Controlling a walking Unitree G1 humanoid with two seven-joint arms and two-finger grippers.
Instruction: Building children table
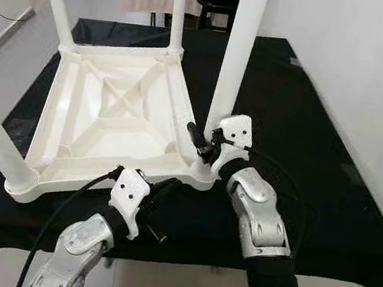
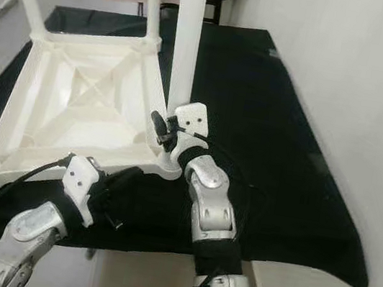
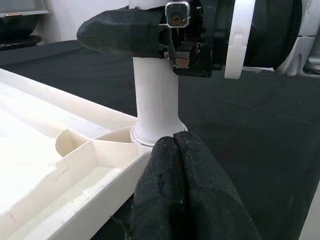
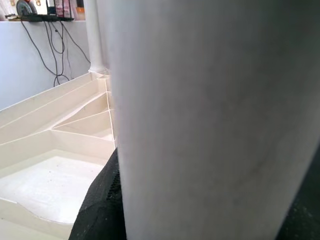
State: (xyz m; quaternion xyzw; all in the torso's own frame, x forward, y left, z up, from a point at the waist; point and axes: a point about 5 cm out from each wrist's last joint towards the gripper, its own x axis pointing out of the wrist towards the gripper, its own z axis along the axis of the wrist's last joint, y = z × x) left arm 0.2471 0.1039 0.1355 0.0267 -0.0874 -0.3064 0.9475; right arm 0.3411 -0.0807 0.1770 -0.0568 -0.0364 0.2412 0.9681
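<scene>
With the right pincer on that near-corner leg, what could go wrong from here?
1. The right pincer grips the near-right leg low, close to its socket; any sideways pull could tilt the tall leg instead of seating it.
2. The upturned tabletop lies on a black cloth and could slide; the shut left pincer merely sits beside the corner.

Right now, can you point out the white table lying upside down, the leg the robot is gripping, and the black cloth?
upside-down table (image 1: 119,114), left eye view, ribbed underside centre.
gripped leg (image 1: 236,56), left eye view, mid-shaft.
black cloth (image 1: 305,161), left eye view, bare patch by the wall.
</scene>
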